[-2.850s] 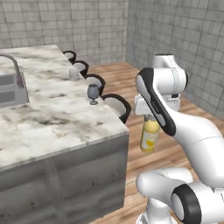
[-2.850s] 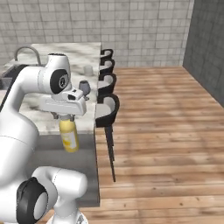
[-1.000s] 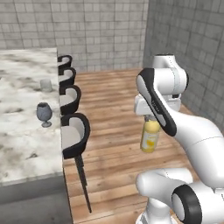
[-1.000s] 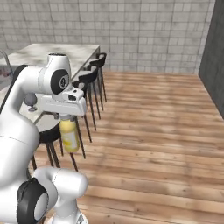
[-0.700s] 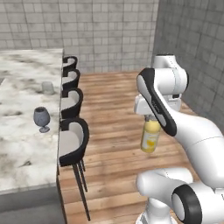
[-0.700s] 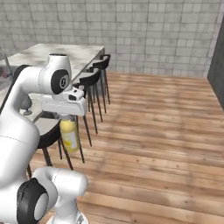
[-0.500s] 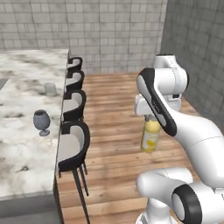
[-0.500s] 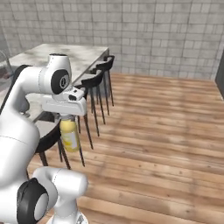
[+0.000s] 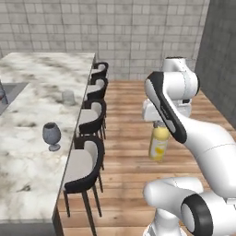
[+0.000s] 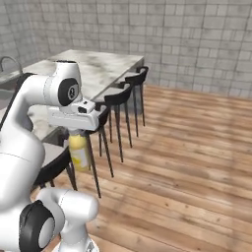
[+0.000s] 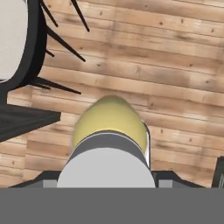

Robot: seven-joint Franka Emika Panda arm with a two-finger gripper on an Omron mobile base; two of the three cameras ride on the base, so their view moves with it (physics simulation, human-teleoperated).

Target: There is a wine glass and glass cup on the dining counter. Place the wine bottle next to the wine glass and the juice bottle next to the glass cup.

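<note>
Gripper (image 9: 159, 123) clamped on juice bottle (image 9: 158, 143) at its cap, bottle hanging upright below the fingers over wood floor (image 9: 126, 152), beside stools (image 9: 85, 168), off the dining counter (image 9: 27, 152)

Stools (image 9: 87, 159) line the counter (image 9: 27, 184) edge; marble around goblet (image 9: 51, 135) and tumbler (image 9: 68, 97) open, wood floor (image 9: 129, 138) open.

I see grey tiled walls (image 9: 138, 32), a warm wooden plank floor (image 10: 197, 162), black stools (image 9: 85, 166) with pale seats in a row, even light
</note>
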